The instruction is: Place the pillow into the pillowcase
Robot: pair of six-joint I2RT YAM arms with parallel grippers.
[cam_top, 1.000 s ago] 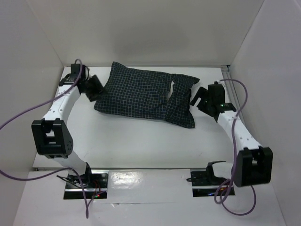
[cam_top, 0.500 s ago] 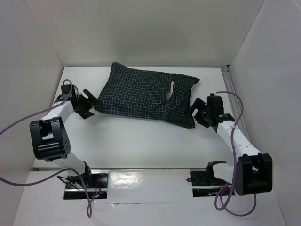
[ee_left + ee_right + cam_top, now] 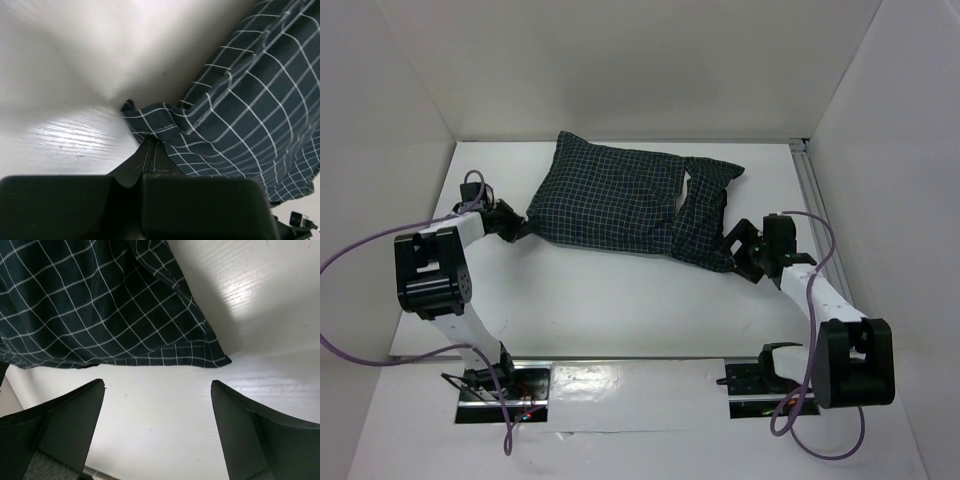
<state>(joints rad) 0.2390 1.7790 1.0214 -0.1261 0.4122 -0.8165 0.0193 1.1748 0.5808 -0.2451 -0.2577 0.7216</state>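
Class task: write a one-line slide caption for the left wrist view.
Left gripper, closed, at a rumpled corner of the checked pillowcase on the white table.

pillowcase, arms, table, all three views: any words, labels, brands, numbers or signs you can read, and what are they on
None: no text can be read in any view.
pillowcase: only a white grid check, no tag or label showing.
fingers: plain black, no marking.
base plates: shiny metal with wiring, too small to show any lettering.
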